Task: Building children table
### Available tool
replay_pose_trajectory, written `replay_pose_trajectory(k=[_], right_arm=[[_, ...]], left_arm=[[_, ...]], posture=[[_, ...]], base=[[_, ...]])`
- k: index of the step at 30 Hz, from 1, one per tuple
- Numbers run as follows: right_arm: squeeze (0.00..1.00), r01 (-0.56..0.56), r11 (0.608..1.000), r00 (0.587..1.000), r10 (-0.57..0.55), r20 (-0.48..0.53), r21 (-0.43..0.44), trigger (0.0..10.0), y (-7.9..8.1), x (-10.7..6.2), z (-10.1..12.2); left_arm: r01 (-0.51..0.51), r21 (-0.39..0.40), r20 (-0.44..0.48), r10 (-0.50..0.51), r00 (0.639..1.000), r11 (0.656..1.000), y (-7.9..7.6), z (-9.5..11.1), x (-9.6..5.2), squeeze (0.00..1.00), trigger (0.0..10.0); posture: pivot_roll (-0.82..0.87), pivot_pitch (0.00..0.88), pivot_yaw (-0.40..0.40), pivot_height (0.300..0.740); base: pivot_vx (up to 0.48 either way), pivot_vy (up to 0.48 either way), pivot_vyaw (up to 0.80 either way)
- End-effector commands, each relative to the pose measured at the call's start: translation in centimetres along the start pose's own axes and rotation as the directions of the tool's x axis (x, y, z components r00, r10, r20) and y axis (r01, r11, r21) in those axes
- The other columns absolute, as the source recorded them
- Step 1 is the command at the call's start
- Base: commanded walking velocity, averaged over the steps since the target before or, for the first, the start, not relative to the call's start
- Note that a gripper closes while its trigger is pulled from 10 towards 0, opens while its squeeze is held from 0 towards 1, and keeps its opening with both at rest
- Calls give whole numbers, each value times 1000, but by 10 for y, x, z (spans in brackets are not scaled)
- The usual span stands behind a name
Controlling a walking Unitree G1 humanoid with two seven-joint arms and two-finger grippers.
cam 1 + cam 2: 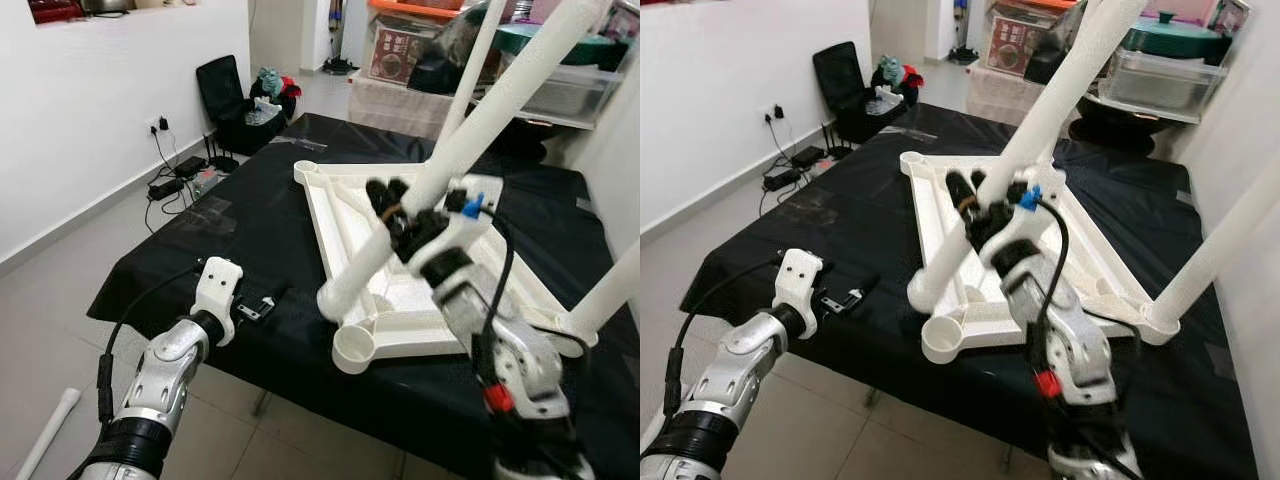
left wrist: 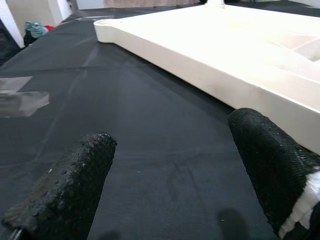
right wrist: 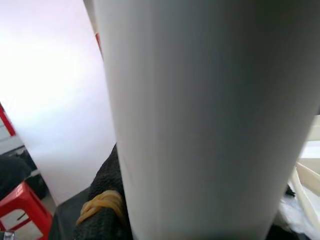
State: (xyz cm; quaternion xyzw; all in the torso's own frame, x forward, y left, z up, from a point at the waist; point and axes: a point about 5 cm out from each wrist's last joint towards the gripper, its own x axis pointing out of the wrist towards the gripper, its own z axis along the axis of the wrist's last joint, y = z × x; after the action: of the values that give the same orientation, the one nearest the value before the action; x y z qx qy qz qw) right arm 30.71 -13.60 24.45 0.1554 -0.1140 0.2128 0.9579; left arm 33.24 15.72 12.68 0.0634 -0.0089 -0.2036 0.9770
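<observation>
While the white tabletop (image 1: 420, 210) lies upside down on the black-covered work surface (image 1: 200, 250), its ribbed underside faces up so the corner sockets are reachable. Right gripper (image 1: 395, 212) is clamped around a white table leg (image 1: 470, 130), roughly at mid-shaft. Leg is tilted, its lower end sitting low at the near corner of the tabletop, just beside the open near-corner socket (image 1: 353, 347); can't tell if it touches the rib under it. My read: the mid-shaft hold gives leverage to swing the end over and stand the leg upright into that socket. Not seated yet.

Another leg (image 1: 612, 285) stands already fitted at the right-hand corner, and a third (image 1: 473, 60) rises behind the held one, presumably at the far corner. Far-left corner socket (image 1: 305, 170) looks empty too.

Left gripper (image 2: 165, 170) hovers low over the black cover with fingers (image 2: 75, 185) spread apart, nothing between them, close to the tabletop's left edge. Likely parked there to brace the top if it slides during insertion.

Containers: clear plastic bin (image 1: 565, 90) on the shelf at the back, contents not readable; a green lid (image 1: 1170, 35) sits on top of it. Cardboard box (image 1: 400, 50) further back, shut side facing us. Spare white leg (image 1: 45, 435) lies on the floor at the left.
</observation>
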Motion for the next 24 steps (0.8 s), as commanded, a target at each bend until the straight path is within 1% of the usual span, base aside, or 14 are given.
replay_pose_trajectory(k=[1,3,5,7,8,10,11,12,14,17,21,24], right_arm=[[0,5,1000,999,-6,-41,-10,10000,-2,-6,-8],[0,51,998,997,-53,-62,-35,10000,-9,-11,-13],[0,72,997,996,-74,-57,-34,10000,-12,-12,-12],[0,104,995,995,-104,-9,-12,10000,-17,-10,-1],[0,104,995,995,-104,-9,-12,10000,-17,-10,-1],[0,132,991,991,-132,29,14,10000,-21,-8,8],[0,132,991,991,-132,29,14,10000,-21,-8,8],[0,167,985,985,-169,38,40,10000,-24,-6,9],[0,198,978,979,-201,38,70,10000,-26,-6,8],[0,206,975,977,-209,39,79,10000,-26,-5,7],[0,246,964,968,-250,35,100,10000,-25,-5,-2],[0,251,963,967,-254,22,102,10000,-23,-7,-8]], left_arm=[[9,-2,-5,-9,1000,1000,-4,-4,0,0,10000],[11,-4,-4,-11,1000,1000,-5,-4,0,0,10000],[11,-4,-4,-11,1000,1000,-5,-4,0,0,10000],[13,-3,-5,-13,1000,1000,-5,-4,0,0,10000],[13,-3,-5,-13,1000,1000,-5,-4,0,0,10000],[15,-2,-6,-15,1000,1000,-5,-4,1,0,10000],[15,-2,-6,-15,1000,1000,-5,-4,1,0,10000],[17,-2,-6,-17,1000,1000,-6,-4,1,0,10000],[17,-3,-5,-17,1000,1000,-6,-4,2,0,10000],[17,-3,-5,-17,1000,1000,-6,-4,2,0,10000],[14,-2,-7,-14,1000,1000,-6,-5,0,0,10000],[12,0,-10,-12,1000,1000,-4,-5,0,0,10000]], posture=[[37,0,-103,740],[38,0,-103,740],[37,0,-101,740],[36,0,-99,740],[36,0,-99,740],[35,0,-98,740],[35,0,-98,740],[35,0,-98,740],[35,0,-98,740],[40,0,-102,740],[43,0,-103,740],[44,0,-102,740]], base=[[0,0,0],[0,0,0],[0,0,0],[0,0,0],[0,0,0],[0,0,0],[0,0,0],[0,0,0],[0,0,0],[0,0,0],[0,0,0],[0,0,0]])
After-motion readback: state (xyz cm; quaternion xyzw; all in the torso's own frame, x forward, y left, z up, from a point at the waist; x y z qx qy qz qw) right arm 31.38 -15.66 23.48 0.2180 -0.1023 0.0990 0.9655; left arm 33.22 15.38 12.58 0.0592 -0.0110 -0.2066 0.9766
